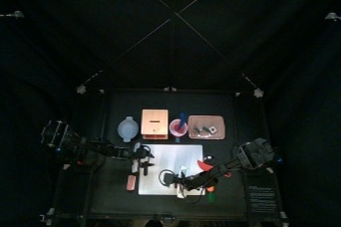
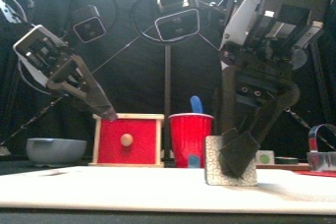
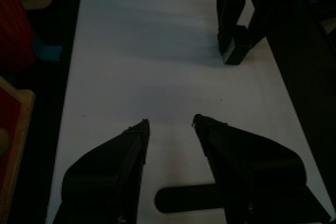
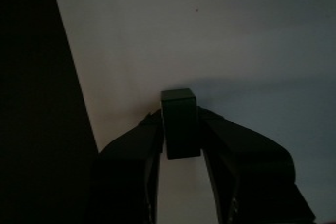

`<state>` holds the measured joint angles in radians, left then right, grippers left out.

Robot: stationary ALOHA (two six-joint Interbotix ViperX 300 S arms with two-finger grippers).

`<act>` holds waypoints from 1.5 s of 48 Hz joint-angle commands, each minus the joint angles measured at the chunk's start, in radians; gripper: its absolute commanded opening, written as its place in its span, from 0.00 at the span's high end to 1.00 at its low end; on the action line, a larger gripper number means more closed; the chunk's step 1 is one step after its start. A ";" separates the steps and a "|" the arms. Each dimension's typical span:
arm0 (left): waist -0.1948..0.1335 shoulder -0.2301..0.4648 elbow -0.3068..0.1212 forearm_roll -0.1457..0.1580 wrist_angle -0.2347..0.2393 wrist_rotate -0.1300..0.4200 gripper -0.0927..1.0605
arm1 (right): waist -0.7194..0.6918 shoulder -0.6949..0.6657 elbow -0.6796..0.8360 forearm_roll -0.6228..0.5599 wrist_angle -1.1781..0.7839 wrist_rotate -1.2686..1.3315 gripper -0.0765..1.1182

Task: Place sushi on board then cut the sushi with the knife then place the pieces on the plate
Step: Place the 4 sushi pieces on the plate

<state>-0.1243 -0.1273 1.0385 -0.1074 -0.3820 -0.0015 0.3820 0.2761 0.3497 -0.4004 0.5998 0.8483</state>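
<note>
Left claw (image 3: 171, 125) hovering, jaws apart; right claw (image 4: 180, 122) low, pinching sushi piece (image 4: 180, 98).

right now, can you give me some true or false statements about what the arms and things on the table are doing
1. The right gripper is shut on a sushi piece over the white board. True.
2. The left gripper holds the blue knife. False: its jaws are open and empty, and the knife stands in the red cup.
3. The red cup stands beside the wooden box. True.
4. The bowl sits on the board. False: it is on the table, on the box's other side from the cup.
</note>
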 commanded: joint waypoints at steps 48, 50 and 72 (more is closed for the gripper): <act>-0.055 -0.035 -0.015 -0.008 0.015 0.000 0.22 | -1.060 -0.563 0.574 -0.163 -0.161 0.035 0.40; -0.055 -0.035 -0.017 -0.008 0.015 0.000 0.22 | -1.089 -0.543 0.580 -0.172 -0.186 0.035 0.40; -0.066 -0.077 -0.006 -0.029 0.015 -0.002 0.22 | -1.131 -0.448 0.594 -0.163 -0.201 -0.028 0.30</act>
<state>-0.1887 -0.1856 1.0416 -0.1273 -0.3636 -0.0031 -0.7486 -0.1473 0.9495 -0.5660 0.3927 0.8207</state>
